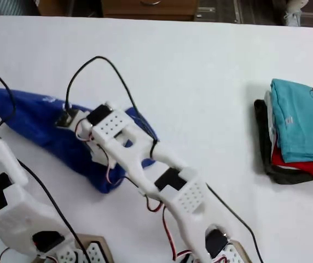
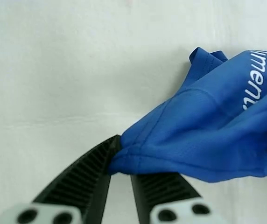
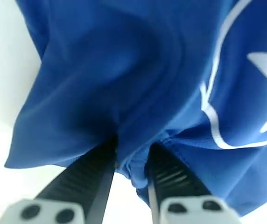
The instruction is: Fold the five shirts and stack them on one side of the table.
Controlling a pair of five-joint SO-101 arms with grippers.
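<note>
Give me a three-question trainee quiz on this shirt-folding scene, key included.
1. True or false: the left gripper and the right gripper are each shut on the blue shirt.
2. Which shirt tops the folded stack? A red, B teal, C white.
3. Fill in: in the high view, the folded stack sits near the ____ edge of the table.
Key: 1 true; 2 B, the teal shirt; 3 right.
</note>
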